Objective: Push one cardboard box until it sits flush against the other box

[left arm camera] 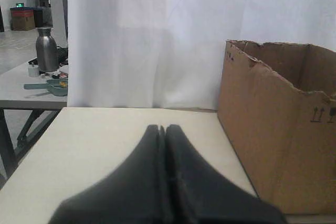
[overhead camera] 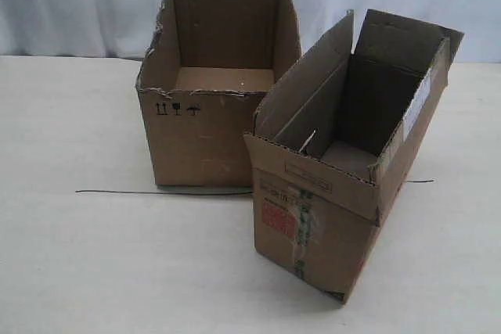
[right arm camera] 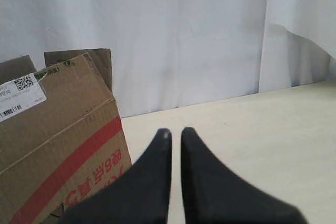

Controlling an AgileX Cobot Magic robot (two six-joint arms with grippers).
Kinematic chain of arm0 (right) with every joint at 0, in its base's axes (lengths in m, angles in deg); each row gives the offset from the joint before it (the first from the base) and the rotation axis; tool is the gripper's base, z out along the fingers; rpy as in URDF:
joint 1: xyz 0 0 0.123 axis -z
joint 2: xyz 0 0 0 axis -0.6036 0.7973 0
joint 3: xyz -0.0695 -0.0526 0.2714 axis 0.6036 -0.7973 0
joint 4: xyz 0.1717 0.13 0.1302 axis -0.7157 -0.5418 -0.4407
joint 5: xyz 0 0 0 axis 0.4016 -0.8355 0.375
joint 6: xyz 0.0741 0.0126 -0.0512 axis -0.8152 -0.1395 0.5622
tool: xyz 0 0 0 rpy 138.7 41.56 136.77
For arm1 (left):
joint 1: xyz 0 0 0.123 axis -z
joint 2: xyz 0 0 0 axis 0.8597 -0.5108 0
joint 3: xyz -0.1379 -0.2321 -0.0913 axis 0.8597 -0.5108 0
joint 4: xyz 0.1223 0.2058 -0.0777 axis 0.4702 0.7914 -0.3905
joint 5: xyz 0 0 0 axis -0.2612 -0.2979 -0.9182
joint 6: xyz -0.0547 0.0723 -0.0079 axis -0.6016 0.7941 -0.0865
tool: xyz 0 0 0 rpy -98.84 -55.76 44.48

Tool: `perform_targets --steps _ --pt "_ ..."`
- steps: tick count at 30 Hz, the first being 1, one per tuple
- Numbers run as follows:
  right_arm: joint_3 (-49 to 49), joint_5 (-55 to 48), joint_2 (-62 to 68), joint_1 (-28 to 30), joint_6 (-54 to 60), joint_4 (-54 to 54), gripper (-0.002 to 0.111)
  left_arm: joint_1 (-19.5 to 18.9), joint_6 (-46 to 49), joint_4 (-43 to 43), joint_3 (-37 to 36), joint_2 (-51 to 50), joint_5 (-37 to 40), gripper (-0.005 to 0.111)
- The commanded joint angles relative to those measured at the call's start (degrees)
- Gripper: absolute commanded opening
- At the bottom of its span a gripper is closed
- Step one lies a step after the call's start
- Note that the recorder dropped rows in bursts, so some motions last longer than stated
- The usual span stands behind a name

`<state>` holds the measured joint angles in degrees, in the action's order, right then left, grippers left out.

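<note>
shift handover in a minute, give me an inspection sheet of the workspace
surface: pale table, bare around the boxes.
job's things: cardboard box with red label stands angled, near corner beside the other box, sides not flush.
clutter: nothing seen on this table.
grippers: left gripper shut, empty, short of the other box; right gripper slightly parted, empty, beside the cardboard box.
cables: thin dark wire lies on the table under the boxes.
surroundings: white curtain behind; side table with metal flask.

arrow, glass, umbrella symbols on other box [overhead camera: 200, 146]
</note>
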<state>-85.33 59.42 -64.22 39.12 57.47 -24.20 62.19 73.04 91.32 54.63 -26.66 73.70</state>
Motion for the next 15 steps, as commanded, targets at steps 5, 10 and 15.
perform_targets --steps 5,10,15 --pt "-0.2 5.0 -0.2 -0.1 -2.9 -0.1 0.005 0.4 0.1 -0.1 -0.2 0.2 -0.4 0.0" --pt "-0.2 11.1 -0.2 -0.1 -3.9 -2.8 0.005 0.4 0.1 -0.1 -0.2 0.2 -0.4 0.0" --pt "-0.2 16.5 -0.2 -0.1 -4.0 -20.6 0.005 0.4 0.1 0.0 -0.2 0.2 -0.6 0.0"
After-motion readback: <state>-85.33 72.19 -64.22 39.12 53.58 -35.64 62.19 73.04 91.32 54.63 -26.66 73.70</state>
